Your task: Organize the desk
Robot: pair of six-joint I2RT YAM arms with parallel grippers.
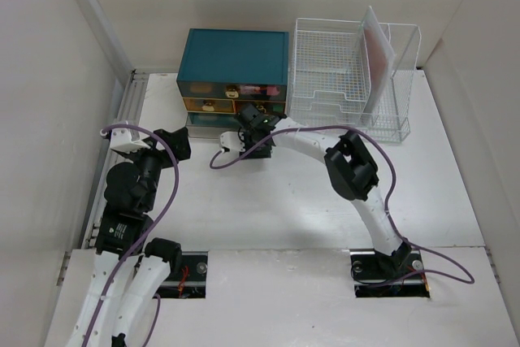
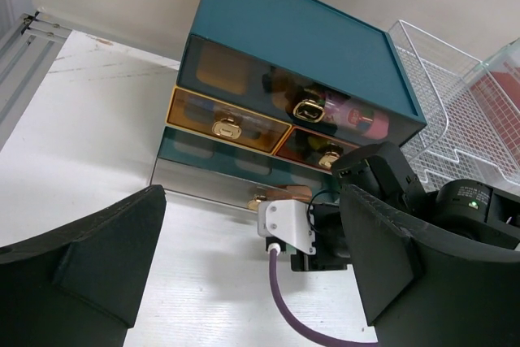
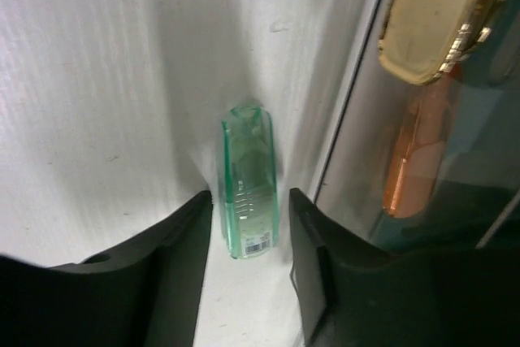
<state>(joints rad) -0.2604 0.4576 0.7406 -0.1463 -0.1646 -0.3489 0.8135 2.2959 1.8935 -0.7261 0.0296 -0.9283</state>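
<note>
The right claw (image 3: 250, 205) sits low on the counter (image 1: 284, 201), its 2 fingers partly open and straddling 1 small clear-green case (image 3: 248, 180) with a thin gap on each side; it grips nothing. The case lies just beside the clear front of the bottom drawer. The right arm stretches forward and left from its base, elbow raised. The left claw (image 2: 252, 225) gapes wide and empty, facing the 1 teal drawer box (image 1: 236, 58), with its arm folded near the ribbed rail (image 1: 130, 103). 4 gold handles show on the drawers. 1 wire rack (image 1: 341, 71) stands right of the box. Bare counter spreads between the arms; walls close both sides.
</note>
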